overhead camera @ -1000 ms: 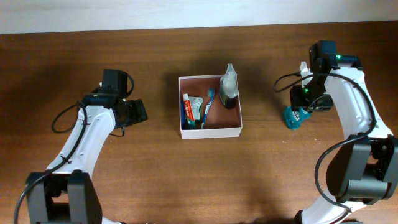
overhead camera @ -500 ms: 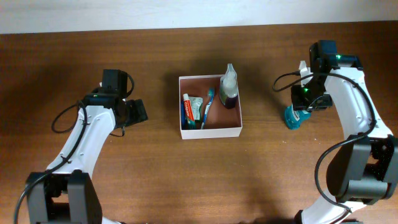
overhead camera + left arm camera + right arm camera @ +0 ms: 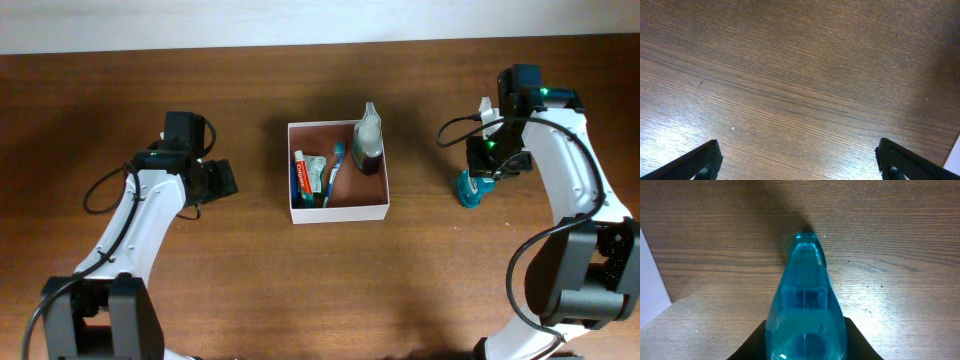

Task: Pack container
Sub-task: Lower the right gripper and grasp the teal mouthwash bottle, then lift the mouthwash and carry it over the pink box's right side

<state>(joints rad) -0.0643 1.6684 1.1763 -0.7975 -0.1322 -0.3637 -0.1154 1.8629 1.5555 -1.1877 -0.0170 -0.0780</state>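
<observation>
The container (image 3: 338, 214), a square white box with a pinkish-brown inside, sits mid-table. It holds a toothpaste tube (image 3: 310, 172), a blue toothbrush (image 3: 333, 172) and a clear bottle with a dark base (image 3: 367, 140). A translucent blue bottle (image 3: 470, 188) stands on the table to its right. My right gripper (image 3: 482, 170) has a finger on each side of the blue bottle (image 3: 805, 280); in the right wrist view both fingers (image 3: 805, 347) press against it. My left gripper (image 3: 222, 178) is open and empty over bare wood (image 3: 800, 165), left of the container.
The table is dark brown wood with a pale wall along its far edge (image 3: 320, 20). A white edge of the container shows at the left of the right wrist view (image 3: 650, 280) and at the lower right corner of the left wrist view (image 3: 955, 161).
The right wrist has shifted very slightly at the blue bottle, which stays in the same spot. The left arm has not moved.
</observation>
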